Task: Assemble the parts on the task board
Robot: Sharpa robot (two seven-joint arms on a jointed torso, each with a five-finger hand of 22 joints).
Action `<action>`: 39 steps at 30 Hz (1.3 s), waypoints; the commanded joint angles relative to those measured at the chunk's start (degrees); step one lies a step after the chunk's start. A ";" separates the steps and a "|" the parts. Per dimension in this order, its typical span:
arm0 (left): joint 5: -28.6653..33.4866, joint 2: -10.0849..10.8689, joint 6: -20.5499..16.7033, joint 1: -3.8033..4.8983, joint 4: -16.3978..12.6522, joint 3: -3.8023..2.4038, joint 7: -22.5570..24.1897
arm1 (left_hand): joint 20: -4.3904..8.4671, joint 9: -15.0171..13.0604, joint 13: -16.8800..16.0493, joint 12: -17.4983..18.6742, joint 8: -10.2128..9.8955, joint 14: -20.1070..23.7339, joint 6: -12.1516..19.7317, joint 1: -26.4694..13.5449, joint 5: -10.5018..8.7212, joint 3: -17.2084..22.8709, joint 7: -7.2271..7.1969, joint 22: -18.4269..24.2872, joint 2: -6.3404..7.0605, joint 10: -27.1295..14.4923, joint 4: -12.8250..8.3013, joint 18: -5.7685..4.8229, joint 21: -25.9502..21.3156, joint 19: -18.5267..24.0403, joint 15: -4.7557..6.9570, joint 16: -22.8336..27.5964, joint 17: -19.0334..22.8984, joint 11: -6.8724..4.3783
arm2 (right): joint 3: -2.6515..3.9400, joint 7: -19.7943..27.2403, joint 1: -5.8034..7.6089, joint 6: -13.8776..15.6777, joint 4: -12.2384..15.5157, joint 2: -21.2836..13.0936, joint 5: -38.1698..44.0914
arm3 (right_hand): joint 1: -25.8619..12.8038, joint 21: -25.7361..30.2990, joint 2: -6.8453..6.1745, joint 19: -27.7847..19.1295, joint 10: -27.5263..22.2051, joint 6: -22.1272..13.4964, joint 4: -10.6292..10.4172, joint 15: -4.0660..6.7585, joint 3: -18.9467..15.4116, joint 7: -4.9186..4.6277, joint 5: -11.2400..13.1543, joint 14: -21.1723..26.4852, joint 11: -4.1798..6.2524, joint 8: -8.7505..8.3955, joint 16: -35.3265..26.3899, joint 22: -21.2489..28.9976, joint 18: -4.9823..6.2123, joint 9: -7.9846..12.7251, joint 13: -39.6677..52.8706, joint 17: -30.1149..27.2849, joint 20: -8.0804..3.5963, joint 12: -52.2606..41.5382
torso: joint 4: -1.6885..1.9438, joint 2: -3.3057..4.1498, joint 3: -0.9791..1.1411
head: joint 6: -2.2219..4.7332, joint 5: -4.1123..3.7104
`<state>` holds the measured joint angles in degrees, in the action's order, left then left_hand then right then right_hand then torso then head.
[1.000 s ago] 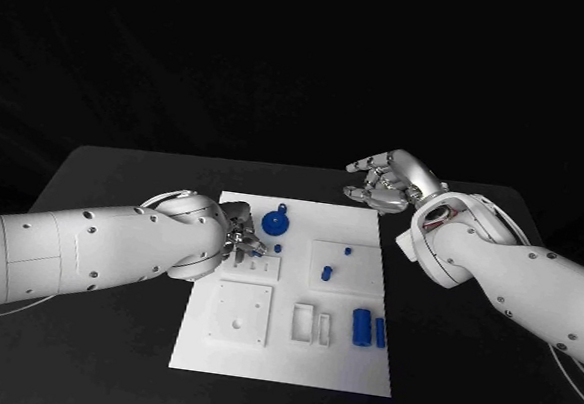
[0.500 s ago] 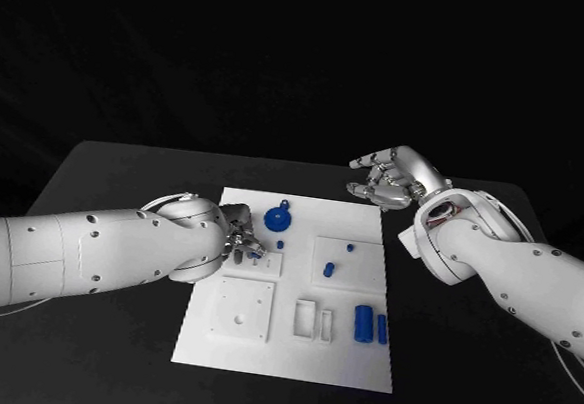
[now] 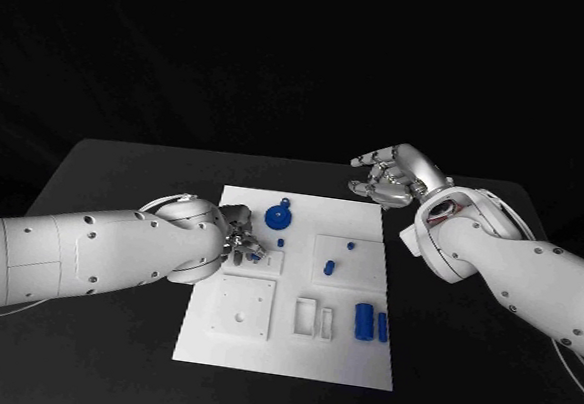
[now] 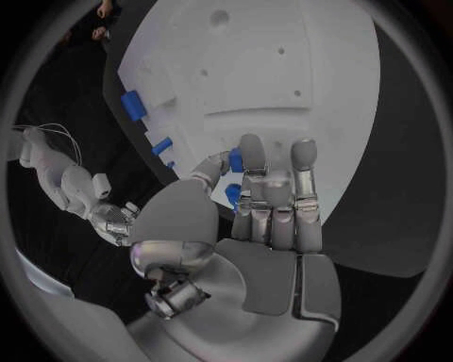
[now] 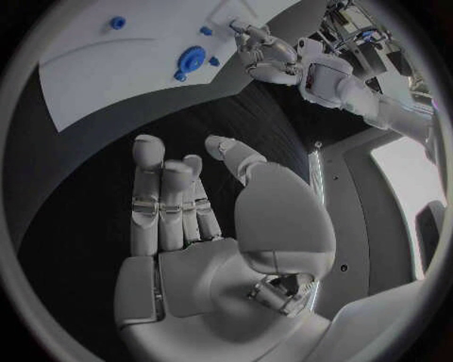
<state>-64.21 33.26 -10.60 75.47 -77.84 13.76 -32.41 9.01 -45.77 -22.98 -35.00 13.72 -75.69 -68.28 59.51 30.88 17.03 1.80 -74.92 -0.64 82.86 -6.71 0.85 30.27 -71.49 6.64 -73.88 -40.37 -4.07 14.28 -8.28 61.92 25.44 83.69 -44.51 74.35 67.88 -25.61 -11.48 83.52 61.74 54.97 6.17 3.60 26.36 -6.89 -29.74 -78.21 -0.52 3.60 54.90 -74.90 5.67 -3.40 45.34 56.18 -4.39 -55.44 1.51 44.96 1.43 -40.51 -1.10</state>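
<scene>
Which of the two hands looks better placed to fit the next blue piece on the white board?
Probably the left. The left hand is already over the board, its fingers at a small blue piece. The right hand is off the board's far corner, over the black table, holding nothing.

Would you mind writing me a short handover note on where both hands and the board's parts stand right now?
Left hand: over the task board's left side, fingers pinching a small blue part.
Right hand: empty, fingers apart, held above the black table just beyond the board's far right corner.
Parts: round blue disc at the far end; two small blue pieces on the square raised block at centre right; two blue cylinders lying side by side near the right edge.
Done: one part picked up.
Left: place that part, then assemble the others. I cannot tell which slots are already filled.
</scene>
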 commanded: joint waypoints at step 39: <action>0.44 0.63 1.38 -0.23 -1.04 -0.01 -0.74 | -0.03 1.86 0.15 -0.27 1.64 -2.07 -3.32 -0.18 0.49 6.31 -3.87 -1.13 -0.79 3.24 -6.72 0.06 0.33 -0.26 1.32 0.19 -0.79 -1.37 | 0.07 -0.09 -0.04 -1.43 -0.10 0.08 -0.05 | -0.89 0.40 0.01 -0.49 -0.35 -0.29 0.49 -0.16 0.77 -0.13 -1.40 0.55 0.09 -0.17 -0.33 -2.71 0.44 -0.05 -0.18 -0.19 -0.13 0.08 | -0.02 -0.01 0.00 | -0.36 -0.13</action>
<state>-64.07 33.90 -10.22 75.31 -78.71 13.74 -33.00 9.00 -43.88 -22.89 -34.99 15.15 -76.50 -68.28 59.25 31.10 16.94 1.78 -74.94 -0.91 82.89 -6.80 0.85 30.26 -71.47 6.66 -73.88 -41.11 -3.98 14.29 -8.46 61.92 24.82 83.57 -44.46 74.30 67.42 -25.27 -11.47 83.31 61.75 55.01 6.56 3.45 26.74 -6.84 -31.07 -78.06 -0.53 3.60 54.91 -74.90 5.65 -3.41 45.24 56.08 -4.60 -55.43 1.48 44.94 1.43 -40.84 -1.25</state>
